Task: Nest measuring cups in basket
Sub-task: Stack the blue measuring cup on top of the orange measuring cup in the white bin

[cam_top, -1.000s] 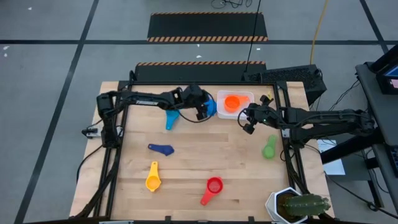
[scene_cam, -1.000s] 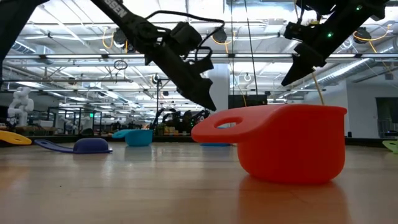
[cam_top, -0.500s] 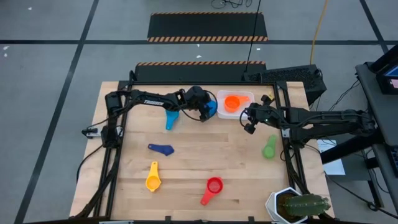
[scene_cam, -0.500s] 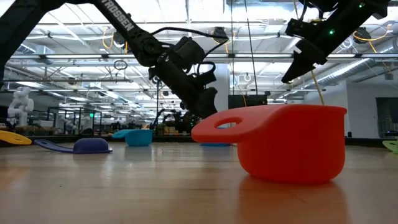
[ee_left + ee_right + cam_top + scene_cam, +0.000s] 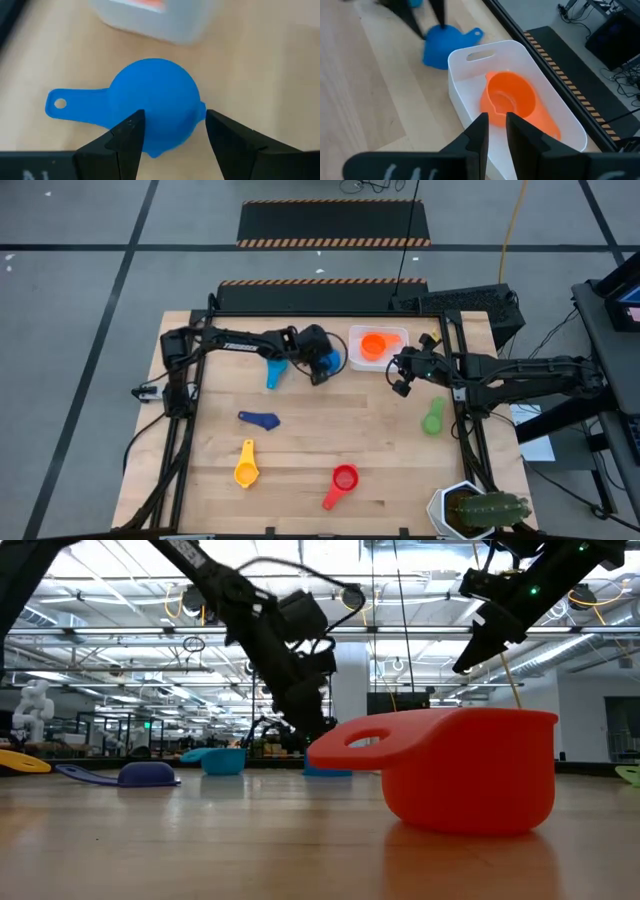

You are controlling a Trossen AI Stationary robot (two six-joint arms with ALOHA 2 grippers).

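The left pincer [image 5: 170,135] stands half open, its two fingers above the upturned blue measuring cup [image 5: 152,107], not yet pinching it; the cup lies dome-up on the desk [image 5: 300,450] just beside the white basket [image 5: 398,335], its flat handle pointing toward the desk's back edge. It looks light, stiff and smooth, so I judge the rounded bowl may squirt out of a squeeze; the flat handle or the rim would give a surer hold. The right pincer [image 5: 496,131] hangs above the basket with its fingers nearly together and nothing between them. In the basket lies the orange cup [image 5: 512,102], mouth up. Farther out, the light blue cup [image 5: 274,370] sits near the left arm, the navy cup [image 5: 260,420] and the yellow cup [image 5: 246,465] lie toward the desk's left side, the red cup [image 5: 342,482] near the front edge, and the green cup [image 5: 433,418] at the right. A potted cactus [image 5: 485,508] stands at the front right corner.
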